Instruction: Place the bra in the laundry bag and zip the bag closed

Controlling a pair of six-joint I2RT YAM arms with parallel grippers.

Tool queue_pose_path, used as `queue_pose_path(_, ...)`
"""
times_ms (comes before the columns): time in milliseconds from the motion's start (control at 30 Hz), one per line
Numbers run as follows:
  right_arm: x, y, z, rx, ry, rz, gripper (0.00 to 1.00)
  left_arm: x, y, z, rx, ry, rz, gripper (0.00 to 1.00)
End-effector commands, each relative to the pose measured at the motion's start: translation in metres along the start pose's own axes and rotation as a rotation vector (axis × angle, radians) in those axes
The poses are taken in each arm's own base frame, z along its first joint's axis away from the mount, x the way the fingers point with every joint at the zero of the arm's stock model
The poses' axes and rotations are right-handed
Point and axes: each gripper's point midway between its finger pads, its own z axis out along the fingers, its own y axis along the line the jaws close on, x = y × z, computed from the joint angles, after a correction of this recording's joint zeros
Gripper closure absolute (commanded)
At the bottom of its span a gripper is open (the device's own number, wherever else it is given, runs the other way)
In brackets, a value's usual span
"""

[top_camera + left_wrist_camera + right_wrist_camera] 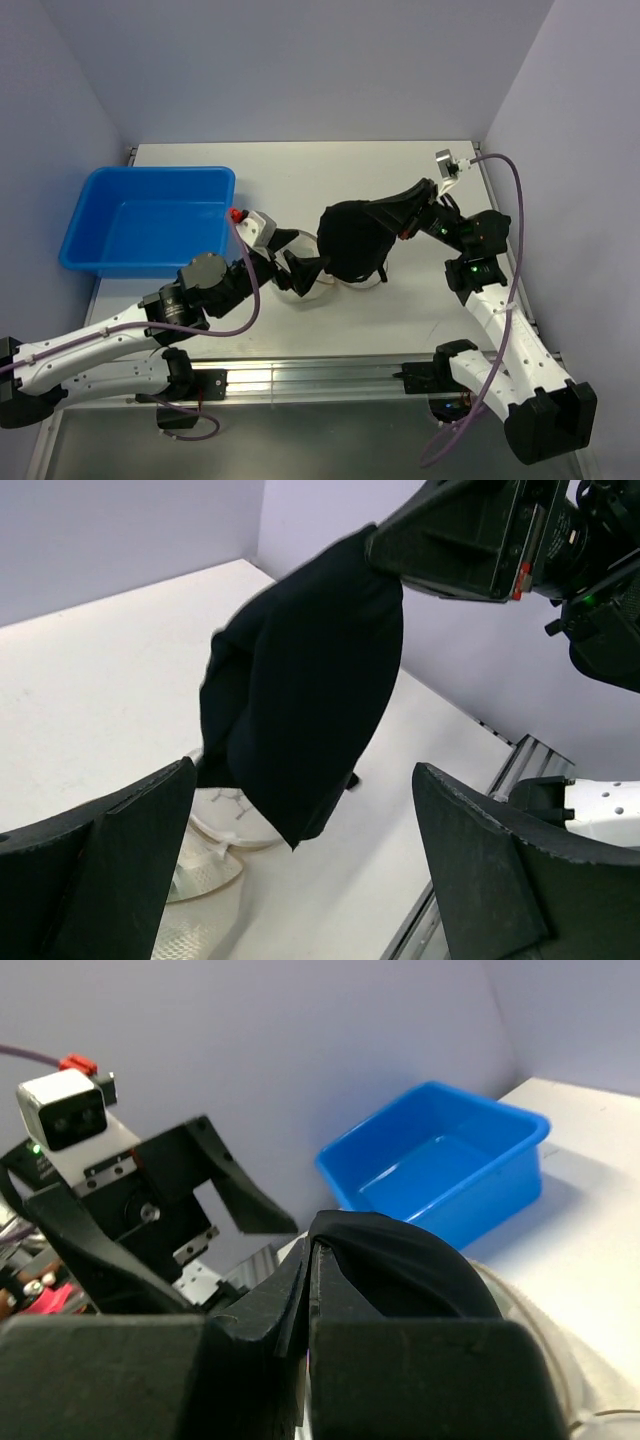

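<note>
Top view: nearest the lens are the two arm bases at the near edge of the table (420,315). The left gripper (305,272) is out over the table with its fingers spread and nothing in them. The right gripper (398,212) is clamped on the top edge of a black cloth (350,242), which hangs from it as a rounded bundle. A thin pale ring shows at either side under the cloth and is read as the laundry bag (287,242), lying on the table. The blue tub (150,173) stands well apart at the far left. Left wrist view: its own fingers (110,860) stand wide apart and hold nothing. Beyond them the cloth (300,680) dangles from the right gripper (388,542). Below it lies see-through mesh, the bag (200,878), with its pale rim beside it. Right wrist view: the jaws are pressed together on the cloth (400,1260) at the gripper (312,1260). A whitish translucent rim, likely the bag (565,1360), shows low right, with the tub (440,1155) behind. Step judged: the cloth is held off the bag; bra not yet loaded, zip untouched. Next call: the free left gripper needs a clean pinch on the black cloth, the bra, not on the mesh.
</note>
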Motion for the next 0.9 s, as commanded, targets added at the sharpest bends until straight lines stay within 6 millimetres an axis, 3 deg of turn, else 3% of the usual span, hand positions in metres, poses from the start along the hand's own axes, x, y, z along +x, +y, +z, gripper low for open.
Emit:
queue_pose_path(0,0.011,0.013,-0.004,-0.020,0.028,-0.014,1.00,-0.029,-0.002,-0.008,-0.026,-0.055,0.076,0.03)
queue_pose_path(300,0.033,0.036,-0.013,-0.101,0.094,0.009,1.00,-0.026,-0.012,0.007,0.011,-0.027,0.172,0.01)
queue_pose_path(500,0.036,0.052,-0.020,-0.152,0.104,0.000,1.00,-0.006,-0.029,0.019,0.095,0.046,0.190,0.01)
queue_pose_path(633,0.041,0.058,-0.022,-0.182,0.123,0.017,1.00,0.008,-0.027,0.025,0.083,0.082,0.194,0.03)
queue_pose_path(767,0.049,0.057,-0.023,-0.193,0.151,0.028,1.00,0.006,-0.030,0.026,0.100,0.058,0.198,0.21)
queue_pose_path(800,0.050,0.056,-0.023,-0.189,0.154,0.032,1.00,0.004,-0.032,0.024,0.115,0.048,0.192,0.38)
queue_pose_path(867,0.052,0.051,-0.023,-0.167,0.159,0.030,1.00,0.004,-0.033,0.023,0.121,0.040,0.193,0.59)
